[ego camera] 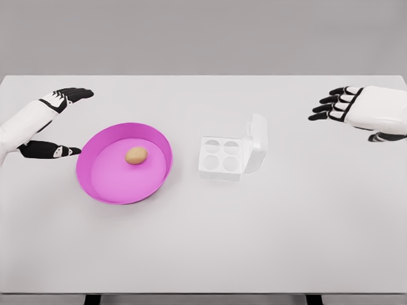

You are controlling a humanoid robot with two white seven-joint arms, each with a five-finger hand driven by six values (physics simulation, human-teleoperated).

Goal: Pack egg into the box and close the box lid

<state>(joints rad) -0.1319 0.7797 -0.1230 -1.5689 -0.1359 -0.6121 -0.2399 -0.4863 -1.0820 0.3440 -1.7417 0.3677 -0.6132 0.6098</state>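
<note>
- My left hand (54, 124) hovers spread, empty; my right hand (356, 109) likewise.
- The egg (136, 155) lies in the pink bowl (95, 184), just right of my left hand.
- Next: grasp it gently, carry it to the open egg box (230, 154).

A white table (203, 248) fills most of the head view, its far edge running straight across the top and its near edge along the bottom. Two things lie directly on it. A shallow magenta bowl (102, 184) sits left of the table's middle, nearer the left edge. Just right of it, apart and near the centre, stands a white four-cup egg box (221, 155), its lid (257, 143) open and raised toward the right edge.
</note>
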